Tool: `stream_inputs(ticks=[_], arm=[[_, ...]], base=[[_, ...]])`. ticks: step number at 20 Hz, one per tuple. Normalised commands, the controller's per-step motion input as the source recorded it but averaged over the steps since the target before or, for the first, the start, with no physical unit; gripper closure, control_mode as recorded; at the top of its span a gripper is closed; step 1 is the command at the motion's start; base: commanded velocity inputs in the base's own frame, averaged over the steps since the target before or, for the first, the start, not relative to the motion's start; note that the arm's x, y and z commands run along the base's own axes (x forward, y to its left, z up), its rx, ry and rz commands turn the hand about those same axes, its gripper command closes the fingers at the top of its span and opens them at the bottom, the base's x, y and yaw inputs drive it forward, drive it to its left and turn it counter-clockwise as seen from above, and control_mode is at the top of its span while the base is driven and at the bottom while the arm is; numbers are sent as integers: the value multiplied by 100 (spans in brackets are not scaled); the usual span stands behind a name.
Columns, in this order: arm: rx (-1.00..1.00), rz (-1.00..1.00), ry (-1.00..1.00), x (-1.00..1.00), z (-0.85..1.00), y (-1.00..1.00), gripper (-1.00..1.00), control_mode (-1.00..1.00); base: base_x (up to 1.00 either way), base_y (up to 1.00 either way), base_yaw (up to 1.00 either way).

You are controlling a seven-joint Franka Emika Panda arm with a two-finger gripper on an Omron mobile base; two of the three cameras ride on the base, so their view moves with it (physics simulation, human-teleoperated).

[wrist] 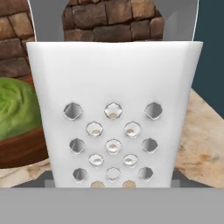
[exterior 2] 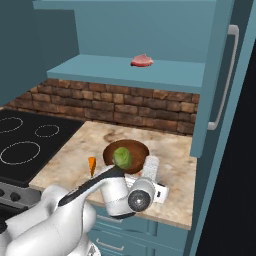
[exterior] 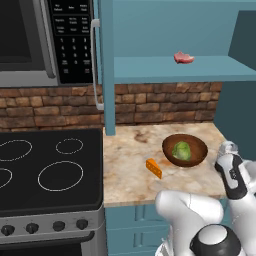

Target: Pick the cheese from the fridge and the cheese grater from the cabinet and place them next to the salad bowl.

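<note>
In the left base view the cheese (exterior: 154, 167) lies on the counter (exterior: 130, 165), just beside the salad bowl (exterior: 185, 150) at about eight o'clock from it; the bowl holds a green lettuce (exterior: 182, 150); the open cabinet (exterior: 165, 70) above has a lump of raw meat (exterior: 183, 57) on its shelf; the arm comes up at five o'clock. In the right base view the cheese grater (exterior 2: 151, 167) stands at about three o'clock from the bowl, very near it, with the hand right in front of it. In the hand view the grater fills the middle, with the bowl at nine o'clock; the gripper (wrist: 113, 181) seems to be pinching the grater's wide sides, though the fingers are mostly hidden. If the hand opens while the grater is not flat on the counter, I think it could tip onto the bowl; pulling back crooked could drag it away.
</note>
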Motion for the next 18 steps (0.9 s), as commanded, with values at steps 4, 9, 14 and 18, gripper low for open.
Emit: stream_inputs(ticks=[4, 9, 14, 18], arm=[[0, 1, -5, 14, -16, 1, 100, -100], [0, 0, -1, 19, -13, 0, 100, -100], [0, 0, 0, 18, -13, 0, 100, -100], [0, 0, 0, 9, -18, -6, 100, -100]], base=[[0, 0, 0], [0, 0, 0], [0, 0, 0], [0, 0, 0]])
